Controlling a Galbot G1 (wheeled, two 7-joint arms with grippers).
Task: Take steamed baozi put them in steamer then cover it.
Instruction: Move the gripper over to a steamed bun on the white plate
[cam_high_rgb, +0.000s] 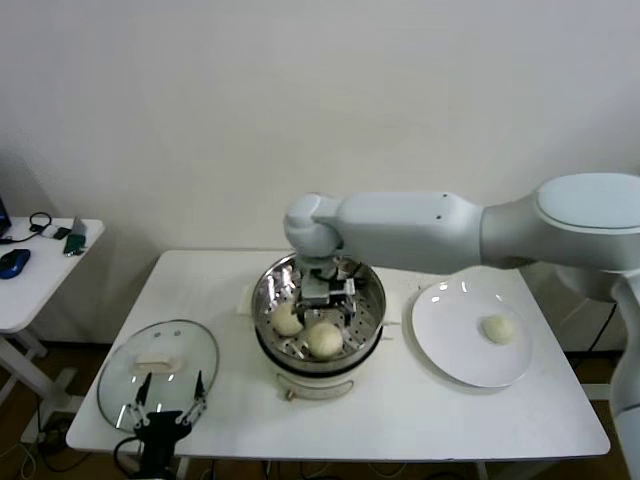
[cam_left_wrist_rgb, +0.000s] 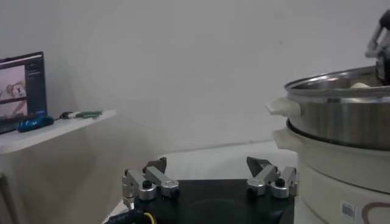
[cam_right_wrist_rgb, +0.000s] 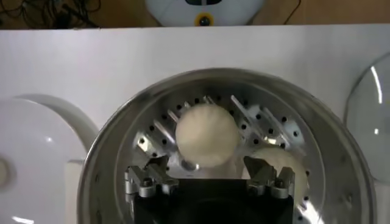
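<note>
1. Because the right gripper (cam_right_wrist_rgb: 210, 176) is reaching down into the steamer (cam_high_rgb: 372, 290), its spread jaws stand over the perforated tray with a baozi (cam_right_wrist_rgb: 206, 134) lying just beyond them, unclamped.
2. Two more baozi (cam_high_rgb: 324, 339) rest on the tray, near the wall closest to the robot, leaving room for the rest.
3. One baozi (cam_high_rgb: 498, 328) waits on the white plate (cam_high_rgb: 445, 345), to the steamer's right, within this arm's reach.
4. While the steamer stands uncovered, the cover (cam_high_rgb: 190, 345) lies flat on the table (cam_high_rgb: 400, 415), to the steamer's left.
5. Parked by the cover at the near table edge, the left gripper (cam_high_rgb: 168, 392) stands wide and empty, well placed for lifting it.
</note>
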